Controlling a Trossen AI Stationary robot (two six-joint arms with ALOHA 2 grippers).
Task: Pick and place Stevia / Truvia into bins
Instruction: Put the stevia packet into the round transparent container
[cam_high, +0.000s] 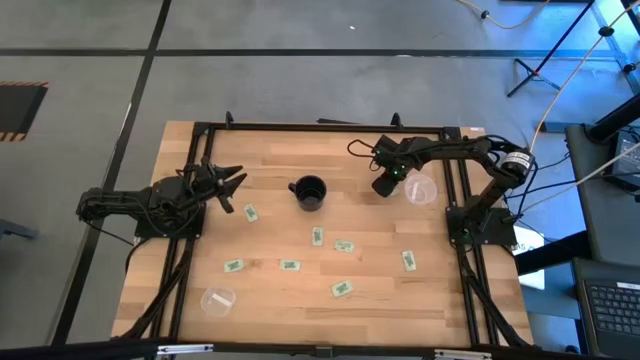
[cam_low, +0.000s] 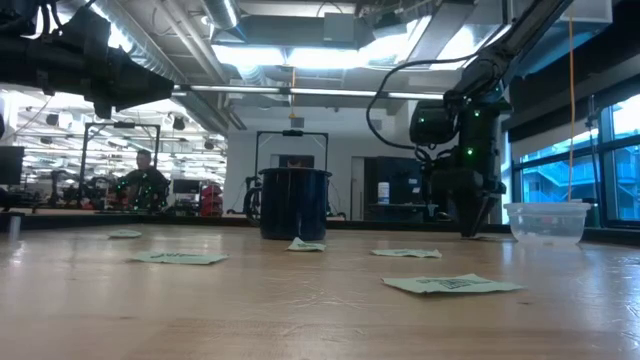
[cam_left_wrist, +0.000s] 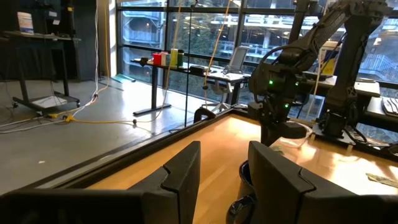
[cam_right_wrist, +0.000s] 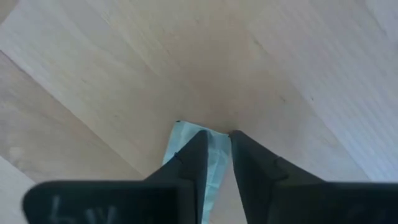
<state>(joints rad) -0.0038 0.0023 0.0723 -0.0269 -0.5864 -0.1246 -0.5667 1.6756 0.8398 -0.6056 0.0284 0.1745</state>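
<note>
Wooden table (cam_high: 270, 300), right claw (cam_right_wrist: 214, 140) pointing straight down, closing on a Stevia packet (cam_right_wrist: 211, 158), left claw (cam_left_wrist: 221, 180) spread.

I am seeing the wooden worktop (cam_high: 300, 300) carrying scattered packets (cam_high: 317, 237), a black cup (cam_high: 309, 192) and two clear bins (cam_high: 217, 299).

Seven Stevia / Truvia packets (cam_high: 318, 237) lie flat on the surface (cam_high: 270, 165) in the high view. The right wrist view adds an eighth packet (cam_right_wrist: 180, 142), lying between the fingers of the right gripper (cam_right_wrist: 217, 132). There are two clear round bins (cam_high: 217, 299) and one black cup (cam_high: 309, 192).
</note>
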